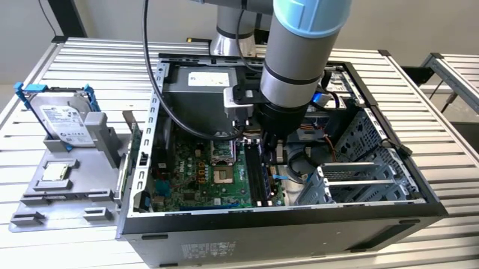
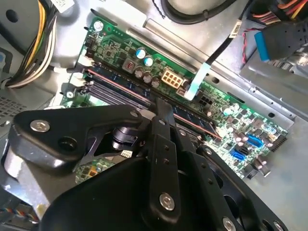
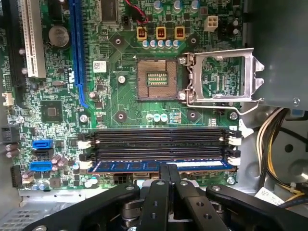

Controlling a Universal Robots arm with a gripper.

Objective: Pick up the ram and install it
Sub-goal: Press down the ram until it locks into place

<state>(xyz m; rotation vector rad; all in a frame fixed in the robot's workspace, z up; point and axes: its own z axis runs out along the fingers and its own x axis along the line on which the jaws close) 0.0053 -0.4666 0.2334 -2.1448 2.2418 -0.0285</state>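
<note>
While your black gripper (image 3: 168, 169) is hovering inside the open grey computer case (image 1: 419, 210), its fingers are pressed together directly above the thin blue ram stick (image 3: 159, 165). That stick is sitting lengthwise in the nearest black slot of the green motherboard (image 3: 115, 103), beside three other black slots (image 3: 159, 142).

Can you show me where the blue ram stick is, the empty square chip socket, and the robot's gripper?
ram (image 3: 159, 166), first wrist view, middle of its blue top edge.
CPU socket (image 3: 157, 78), first wrist view, centre of its contact pad.
gripper (image 3: 169, 175), first wrist view, between its closed fingertips.
</note>
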